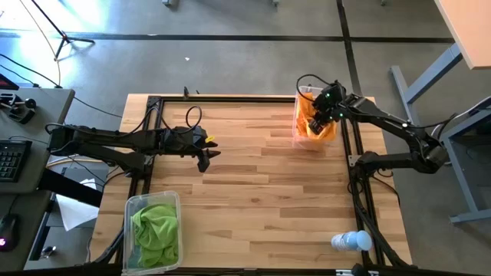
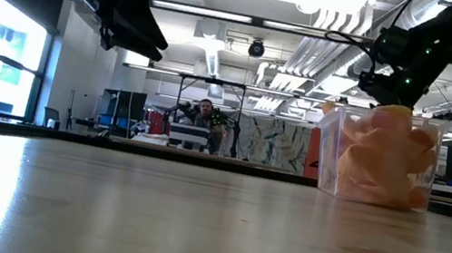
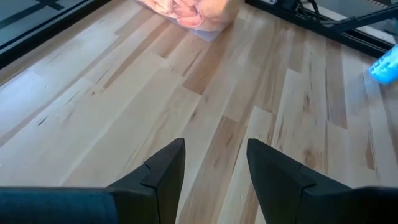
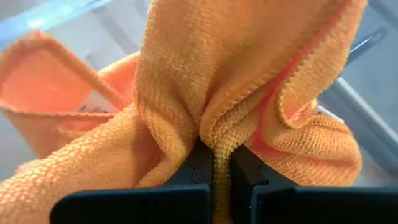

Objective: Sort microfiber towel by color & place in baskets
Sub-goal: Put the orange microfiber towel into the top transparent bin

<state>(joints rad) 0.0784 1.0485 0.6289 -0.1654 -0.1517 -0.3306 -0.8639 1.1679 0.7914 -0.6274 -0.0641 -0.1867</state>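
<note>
wood table (image 1: 253, 184) | R gripper (image 4: 214, 163) pinching orange towel (image 4: 186, 93) over basket (image 1: 314, 138) | L gripper (image 3: 214, 163) spread, holds nothing

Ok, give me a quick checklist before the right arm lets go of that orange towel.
1. Right tool shut on the orange towel: ok.
2. Right tool over the far basket: ok in the high view.
3. Colours match, orange towels already in that basket: ok.
4. Held towel fully inside the rim: cannot tell.
5. Green towels in the near basket, none loose on the table: ok.
6. Left tool open, empty and away from the far basket: ok.
</note>
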